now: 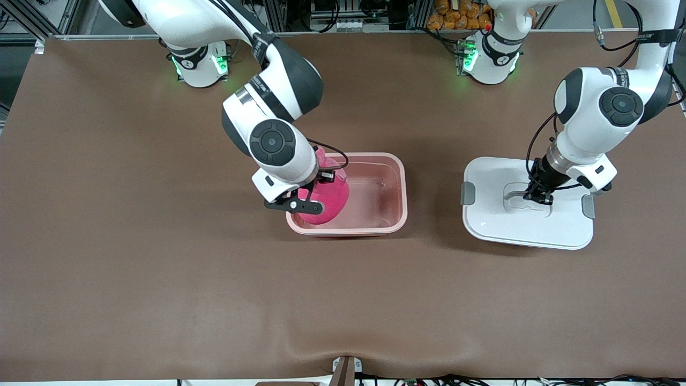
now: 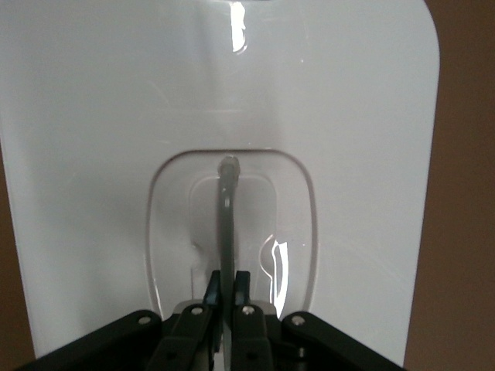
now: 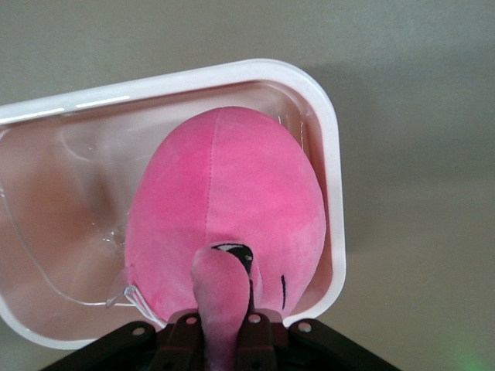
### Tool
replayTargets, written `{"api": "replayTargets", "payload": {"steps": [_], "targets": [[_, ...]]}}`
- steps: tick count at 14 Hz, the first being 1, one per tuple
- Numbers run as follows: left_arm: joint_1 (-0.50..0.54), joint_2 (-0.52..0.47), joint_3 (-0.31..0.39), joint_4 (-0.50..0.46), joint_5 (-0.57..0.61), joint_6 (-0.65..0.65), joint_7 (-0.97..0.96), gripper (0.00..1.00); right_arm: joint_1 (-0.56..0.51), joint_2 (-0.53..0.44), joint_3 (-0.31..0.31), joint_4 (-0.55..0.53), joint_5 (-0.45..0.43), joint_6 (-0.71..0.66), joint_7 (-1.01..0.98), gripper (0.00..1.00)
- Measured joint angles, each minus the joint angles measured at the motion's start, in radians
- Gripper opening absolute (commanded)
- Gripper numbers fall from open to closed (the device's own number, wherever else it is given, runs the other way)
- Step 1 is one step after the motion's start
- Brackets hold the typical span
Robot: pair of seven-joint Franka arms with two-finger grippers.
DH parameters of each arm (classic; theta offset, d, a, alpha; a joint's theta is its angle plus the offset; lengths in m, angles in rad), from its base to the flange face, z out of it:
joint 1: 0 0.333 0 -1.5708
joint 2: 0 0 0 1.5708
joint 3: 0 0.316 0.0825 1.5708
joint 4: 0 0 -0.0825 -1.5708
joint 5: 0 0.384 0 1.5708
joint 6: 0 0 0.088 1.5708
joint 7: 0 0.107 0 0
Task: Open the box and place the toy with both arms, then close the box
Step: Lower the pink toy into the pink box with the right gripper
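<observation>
Brown table [image 1: 134, 257]: right gripper [image 1: 316, 187] pinches toy [image 1: 327, 201].

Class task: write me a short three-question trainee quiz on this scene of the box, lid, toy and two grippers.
1. True or false: the lid sits on the box.
2. What does the right gripper hold?
A. the toy
B. a clip
C. nothing
3. Fill in: the left gripper is shut on the lid's ____.

Key: 1 false, it is held in the air beside the box; 2 A; 3 handle.
</observation>
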Motion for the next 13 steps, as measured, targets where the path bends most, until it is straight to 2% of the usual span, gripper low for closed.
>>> {"api": "replayTargets", "payload": {"steps": [13], "targets": [[-0.004, 0.002, -0.016, 0.000, 0.000, 0.001, -0.005, 0.00, 0.038, 0.105, -0.002, 0.000, -0.035, 0.101, 0.019, 0.00]]}}
